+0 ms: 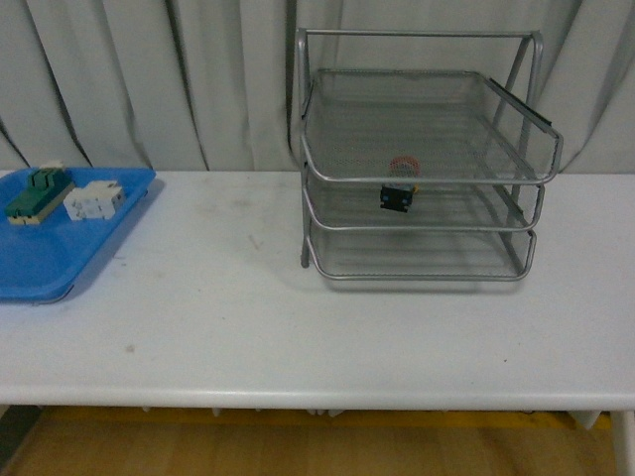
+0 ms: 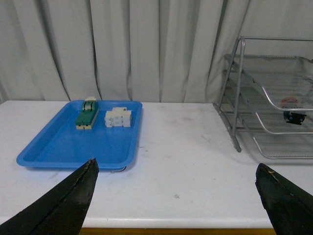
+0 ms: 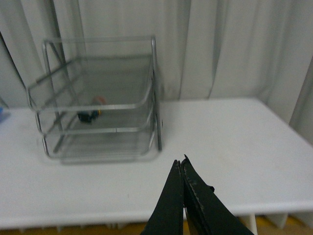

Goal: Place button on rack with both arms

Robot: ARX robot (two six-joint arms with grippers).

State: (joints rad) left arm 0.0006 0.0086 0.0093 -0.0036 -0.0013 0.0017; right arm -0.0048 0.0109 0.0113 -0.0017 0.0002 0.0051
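**Button in the rack, arms clear**

Nearest the front camera: bare white table [image 1: 298, 327], neither arm showing there. Further back and right of centre, the silver wire rack [image 1: 422, 174], three tiers, upright on the tabletop. Inside it, the button [image 1: 399, 188]: red cap visible through the mesh of the top tier, dark body hanging at about the front rail of the middle tier. Hard to say from here whether seated in the top tray or resting in the middle one; the right wrist view puts it between the top and middle rails. At far left, a blue tray [image 1: 50, 258] holding a green terminal block [image 1: 38, 193] and a white connector [image 1: 94, 200], well apart from the rack.

Left gripper [image 2: 178, 196] spread wide, nothing between the fingers, pulled well back from both tray and rack. Right gripper [image 3: 182, 183] pressed together, empty, near side of the table and well apart from the rack.

Judged from this: placement looks done, only retreat left. Best finished by holding both arms back, away from the rack's frame, avoiding any nudge that might shake the mesh trays and tip the button off its perch. No reopening or reaching in unless the button proves unstable.
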